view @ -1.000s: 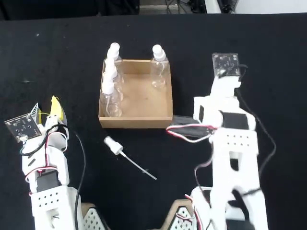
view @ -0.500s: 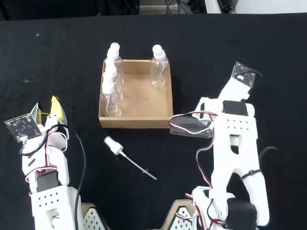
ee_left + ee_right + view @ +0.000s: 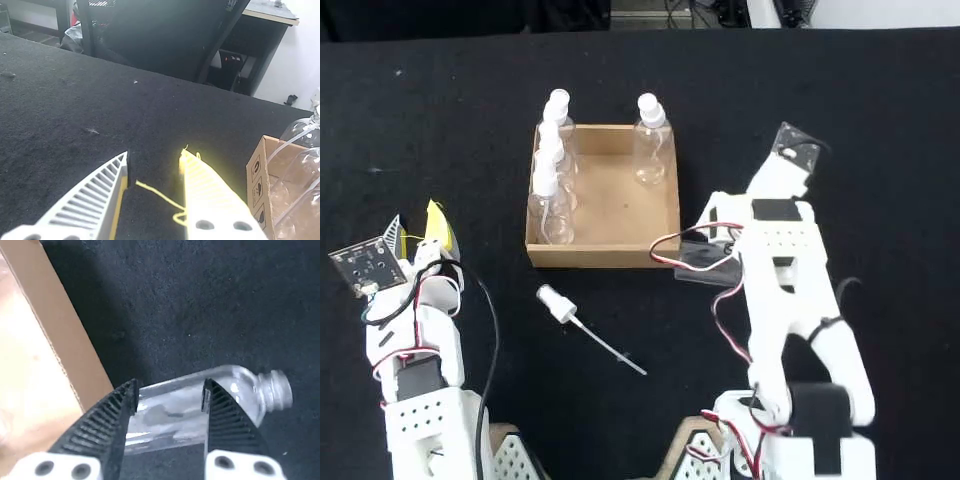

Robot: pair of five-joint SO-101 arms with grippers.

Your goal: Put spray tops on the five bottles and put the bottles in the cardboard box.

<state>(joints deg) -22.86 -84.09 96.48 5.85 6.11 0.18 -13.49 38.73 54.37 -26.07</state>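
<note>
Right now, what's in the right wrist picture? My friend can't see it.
A clear bottle with no spray top lies on its side on the black table, close beside the cardboard box. The open end effector hangs over the bottle's body.
</note>
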